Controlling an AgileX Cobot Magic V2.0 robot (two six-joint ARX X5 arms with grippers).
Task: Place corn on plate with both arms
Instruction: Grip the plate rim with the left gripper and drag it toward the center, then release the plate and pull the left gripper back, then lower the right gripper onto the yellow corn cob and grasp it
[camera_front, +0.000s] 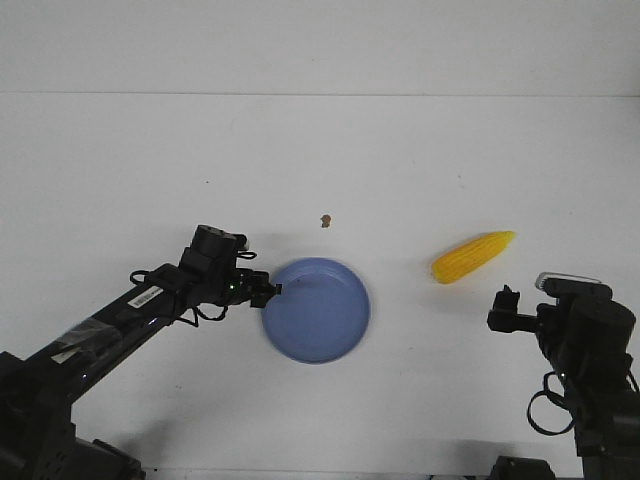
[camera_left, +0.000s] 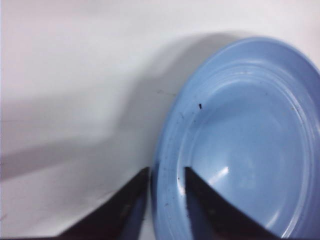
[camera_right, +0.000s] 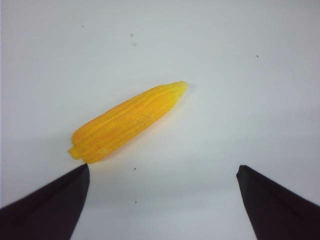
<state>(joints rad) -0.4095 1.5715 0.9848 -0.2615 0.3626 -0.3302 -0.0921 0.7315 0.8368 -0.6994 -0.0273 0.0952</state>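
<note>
Left pincer (camera_left: 166, 195) straddles unmarked plate (camera_left: 240, 140) rim.

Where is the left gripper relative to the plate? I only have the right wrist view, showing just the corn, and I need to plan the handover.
Observer: The left gripper is at the plate's left rim, one finger inside the rim and one outside.
Operator: Is it clamped?
Observer: The left wrist view shows the fingers close on either side of the rim; I cannot tell whether they press it.
Operator: Where is the corn from the plate?
Observer: In the front view the corn lies on the table to the plate's right, apart from it, pointed tip aimed away from it.
</note>
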